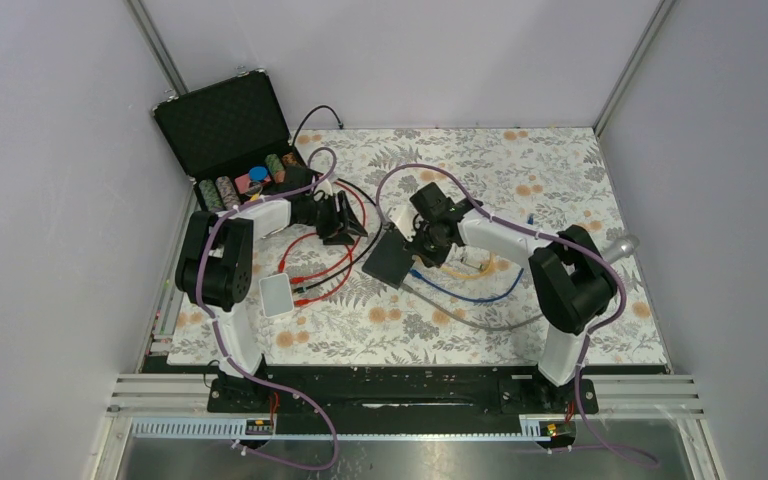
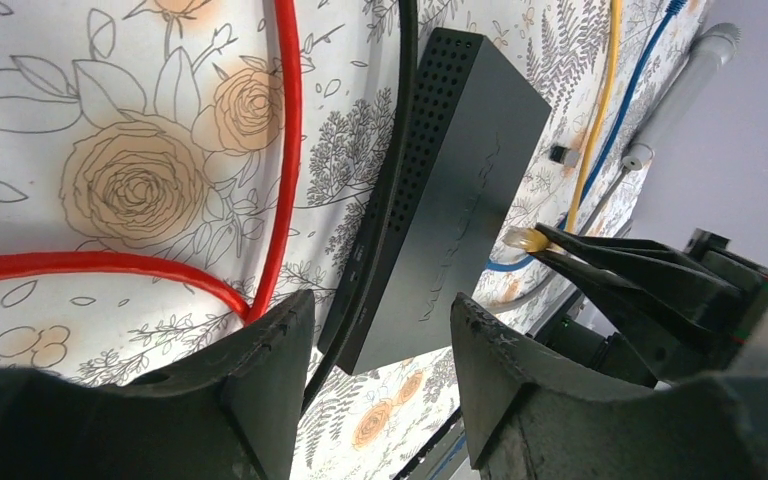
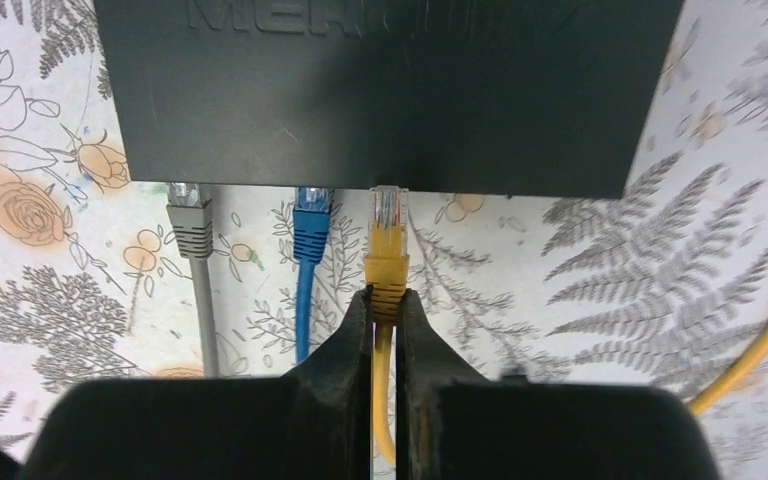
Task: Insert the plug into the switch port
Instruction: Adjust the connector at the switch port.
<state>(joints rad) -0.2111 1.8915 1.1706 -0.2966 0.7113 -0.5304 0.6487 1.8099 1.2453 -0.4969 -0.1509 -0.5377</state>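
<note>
The black switch (image 3: 390, 90) lies flat on the flowered table, its port side facing my right gripper (image 3: 386, 300). That gripper is shut on the ribbed boot of the yellow plug (image 3: 387, 245), whose clear tip sits at the switch's edge. Grey (image 3: 190, 215) and blue (image 3: 311, 225) plugs sit in ports to its left. In the top view the right gripper (image 1: 423, 240) is just right of the switch (image 1: 392, 258). My left gripper (image 1: 345, 222) hangs open to the switch's left. Its wrist view shows the switch (image 2: 460, 180) beyond its spread fingers (image 2: 280, 340) and the yellow plug (image 2: 522, 238).
A red cable (image 1: 310, 265) loops on the table left of the switch, with a small white box (image 1: 277, 294) beside it. An open black case (image 1: 225, 125) of chips stands at the back left. A grey cylinder (image 1: 620, 245) lies at the right edge. Walls enclose three sides.
</note>
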